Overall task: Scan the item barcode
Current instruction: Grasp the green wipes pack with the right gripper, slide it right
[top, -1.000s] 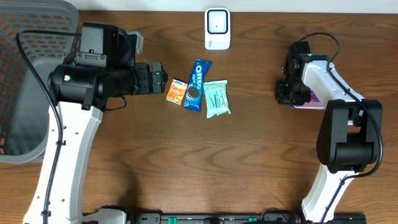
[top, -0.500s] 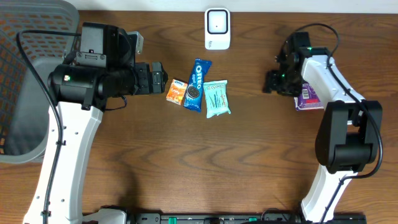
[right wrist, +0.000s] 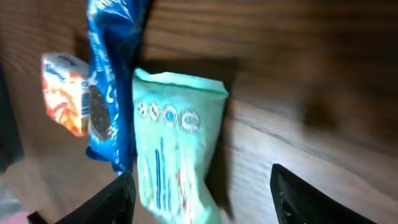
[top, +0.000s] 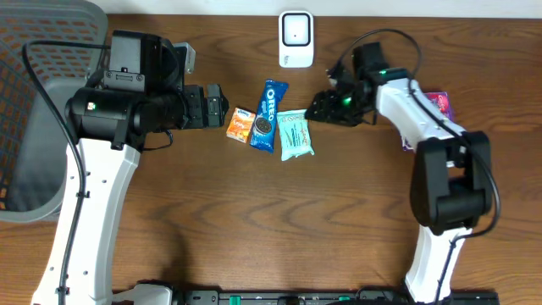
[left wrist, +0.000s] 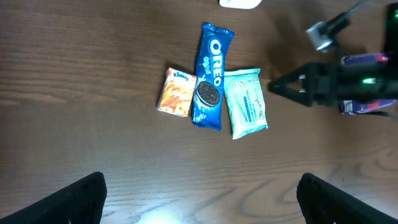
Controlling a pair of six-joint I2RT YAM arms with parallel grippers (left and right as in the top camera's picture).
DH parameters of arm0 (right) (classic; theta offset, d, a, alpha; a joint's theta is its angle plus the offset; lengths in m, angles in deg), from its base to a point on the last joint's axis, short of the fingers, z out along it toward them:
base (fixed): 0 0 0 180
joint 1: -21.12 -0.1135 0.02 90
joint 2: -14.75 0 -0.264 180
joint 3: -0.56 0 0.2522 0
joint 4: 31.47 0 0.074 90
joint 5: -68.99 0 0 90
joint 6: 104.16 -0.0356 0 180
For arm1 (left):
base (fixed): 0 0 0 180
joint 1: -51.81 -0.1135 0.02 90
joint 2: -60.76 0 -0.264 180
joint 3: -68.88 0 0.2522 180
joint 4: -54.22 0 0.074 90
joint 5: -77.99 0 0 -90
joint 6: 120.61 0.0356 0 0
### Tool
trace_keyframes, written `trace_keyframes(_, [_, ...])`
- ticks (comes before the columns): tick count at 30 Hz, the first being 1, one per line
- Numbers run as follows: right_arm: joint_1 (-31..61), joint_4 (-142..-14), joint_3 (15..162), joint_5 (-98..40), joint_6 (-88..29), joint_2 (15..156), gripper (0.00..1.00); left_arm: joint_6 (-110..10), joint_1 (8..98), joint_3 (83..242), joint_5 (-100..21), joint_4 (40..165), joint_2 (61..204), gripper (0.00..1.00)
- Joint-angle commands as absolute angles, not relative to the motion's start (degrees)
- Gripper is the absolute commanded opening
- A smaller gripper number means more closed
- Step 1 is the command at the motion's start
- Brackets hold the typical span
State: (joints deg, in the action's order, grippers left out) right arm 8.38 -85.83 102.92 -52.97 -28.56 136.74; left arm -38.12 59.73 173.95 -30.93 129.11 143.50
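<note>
Taking the mint-green packet (top: 295,134) as the item to scan, judging by where the right arm (top: 406,102) points. Lies flat on the wooden surface (top: 339,220) near the middle, touching a blue Oreo pack (top: 267,116) along its left side, with an orange tissue packet (top: 240,124) beyond that and the white scanner (top: 296,38) farther back, apart from all three. Runs lengthwise roughly front to back in the overhead view, tilted a little. Just beside its rear right corner: the right jaws, approaching from the right, across the long axis rather than along it. Apart, clamped on nothing; in the right wrist view, one dark fingertip (right wrist: 115,199) close by the packet's edge and the other well off to the far side. Left jaws spread wide and empty as well, hovering near the orange tissue packet, with the Oreo pack between them and the green one, so the right arm clearly the nearer. No barcode to be made out on the upturned face; perhaps underneath, though impossible to say. Right wrist view soft, cutting off the packet's near end. Cannot tell whether the fingertips touch packet or surface. Off to the right, a purple packet (top: 439,103), half covered by the right arm.
</note>
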Motion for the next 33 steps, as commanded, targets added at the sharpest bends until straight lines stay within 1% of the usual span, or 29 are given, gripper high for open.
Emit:
trace_keyframes(1, [6.70, -85.20, 102.16, -54.79, -31.79, 140.09, 0.62, -38.21, 59.58, 173.84, -30.40, 129.20, 143.61, 0.98])
trace_keyframes(2, [6.35, -85.17, 102.16, -54.79, -31.79, 140.59, 0.60, -38.21, 59.60, 173.84, -30.40, 129.20, 143.61, 0.98])
trace_keyframes(5, [5.94, -84.91, 102.16, -54.79, -31.94, 141.53, 0.60, -38.21, 59.58, 173.84, -30.40, 129.20, 143.61, 0.98])
trace_keyframes(6, [5.78, -84.61, 102.16, -54.79, -31.99, 142.01, 0.57, -38.21, 59.60, 173.84, -30.40, 129.20, 143.61, 0.98])
trace_keyframes(7, [5.65, -84.54, 102.16, -54.79, -31.99, 142.19, 0.56, -38.21, 59.58, 173.84, -30.40, 129.22, 143.61, 0.98])
trace_keyframes(9, [5.06, -84.61, 102.16, -54.61, -31.92, 142.93, 0.48, -38.21, 59.58, 173.84, -30.40, 129.22, 143.61, 0.98])
trace_keyframes(11, [4.60, -84.67, 102.16, -53.91, -31.94, 143.67, 0.24, -38.21, 59.58, 173.84, -30.40, 129.20, 143.61, 0.98])
trace_keyframes(12, [4.56, -84.61, 102.16, -53.89, -31.94, 143.76, 0.16, -38.21, 59.58, 173.84, -30.40, 129.22, 143.61, 0.98])
trace_keyframes(13, [4.58, -84.54, 102.16, -53.91, -31.94, 143.78, 0.01, -38.21, 59.58, 173.84, -30.40, 129.20, 143.61, 0.98])
trace_keyframes(17, [4.69, -85.33, 103.10, -51.18, -32.40, 143.17, 0.01, -38.21, 59.58, 173.84, -30.40, 129.20, 143.61, 0.98])
trace_keyframes(19, [4.67, -88.58, 104.82, -44.16, -32.40, 141.81, 0.01, -38.21, 59.58, 173.84, -30.40, 129.22, 143.61, 0.98])
trace_keyframes(20, [4.56, -91.73, 106.66, -37.28, -32.38, 140.52, 0.01, -38.21, 59.58, 173.84, -30.40, 129.20, 143.61, 0.98])
trace_keyframes(21, [4.49, -92.74, 107.29, -35.09, -32.38, 140.00, 0.01, -38.21, 59.58, 173.84, -30.40, 129.20, 143.61, 0.98])
trace_keyframes(24, [4.12, -99.12, 110.55, -19.29, -32.43, 136.22, 0.01, -38.21, 59.58, 173.84, -30.40, 129.20, 143.61, 0.98])
trace_keyframes(26, [3.75, -101.41, 110.96, -11.36, -32.62, 134.62, 0.01, -38.21, 59.58, 173.84, -30.40, 129.20, 143.61, 0.98])
trace_keyframes(28, [3.20, -104.32, 110.96, -0.08, -33.41, 133.79, 0.01, -38.21, 59.58, 173.84, -30.40, 129.20, 143.61, 0.98])
trace_keyframes(29, [3.09, -104.93, 110.96, 2.44, -33.87, 133.79, 0.01, -38.21, 59.58, 173.84, -30.40, 129.22, 143.61, 0.98])
trace_keyframes(30, [2.72, -106.29, 110.85, 8.49, -35.31, 134.23, 0.01, -38.21, 59.58, 173.84, -30.40, 129.22, 143.61, 0.98])
trace_keyframes(33, [1.91, -108.06, 110.85, 17.47, -38.81, 135.63, 0.01, -38.21, 59.58, 173.84, -30.40, 129.22, 143.61, 0.98])
